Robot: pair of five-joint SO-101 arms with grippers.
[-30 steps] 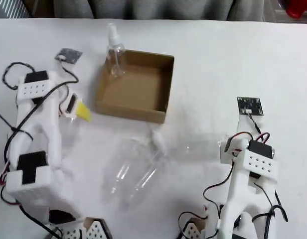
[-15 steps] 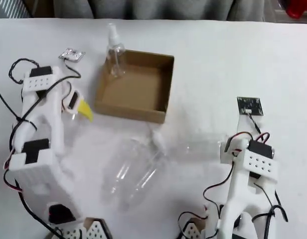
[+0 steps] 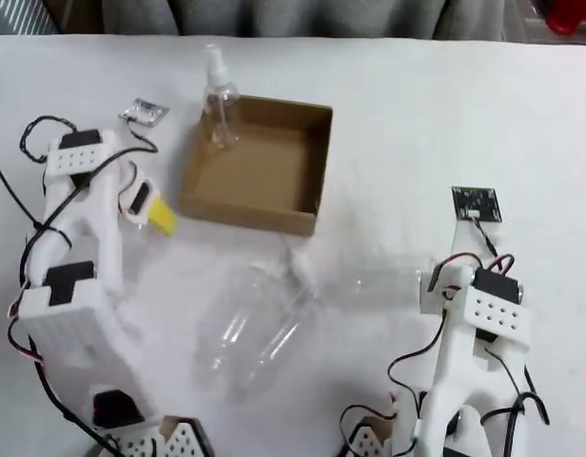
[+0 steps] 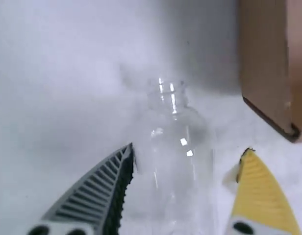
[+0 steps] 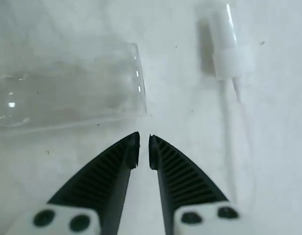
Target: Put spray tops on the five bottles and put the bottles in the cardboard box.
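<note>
Handling: bottle [image 4: 178,122] is clear thin plastic, judged light, slick, liable to dent if squeezed hard; best taken mid-body, below the open neck. It sits uncapped on the table [image 3: 417,114] near a corner of the box [image 3: 250,211] (upright or lying, cannot tell), between the spread fingers of the left gripper [image 4: 188,149], neither visibly touching. The right gripper [image 5: 143,139] is pressed almost together on nothing; a spray top [image 5: 230,56] lies near. No label or legible print noted on the bottle.

Open cardboard box [image 3: 250,211], capped bottle [image 3: 219,112] upright inside (far corner) — clear bottles [image 3: 255,328] lying nearby
</note>
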